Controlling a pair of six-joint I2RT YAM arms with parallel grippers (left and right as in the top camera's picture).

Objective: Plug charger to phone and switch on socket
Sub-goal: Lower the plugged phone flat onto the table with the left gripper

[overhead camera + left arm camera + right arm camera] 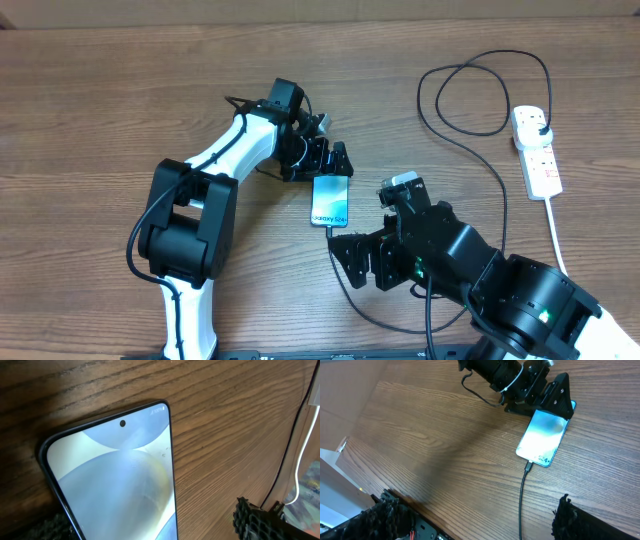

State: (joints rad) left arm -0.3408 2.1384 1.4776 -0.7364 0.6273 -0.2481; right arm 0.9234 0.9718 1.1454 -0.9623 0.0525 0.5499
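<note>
The phone [331, 200] lies flat on the wooden table [120, 80], near the middle, with its screen lit and facing up. The small connector [529, 465] of the black charger cable [521, 500] appears to be seated in the near end of the phone. From there the cable runs toward the near edge, passes under the right arm, and loops out to the far right. At that end its plug [540, 124] seems to sit in the far outlet of the white power strip [540, 165], which lies well to the right of the phone. The strip's thick white cord [553, 230] trails off toward the near right.

The left claw [335, 168] is at the far end of the phone with its fingers spread wide on either side of the phone's top edge. It looks released, and I cannot tell whether either finger touches the frame. The right claw [350, 262] hovers just near of the phone, also spread wide and holding nothing. The cable runs across the table beneath the gap between its fingers.

Judging from this, the plugging-in part looks done at both ends, although the connector is small and I cannot confirm it is fully seated. What is left is switching on the socket. The red switches on the strip are too small here to tell whether any is on. Neither claw is near the strip, and the right arm is the closer one.
</note>
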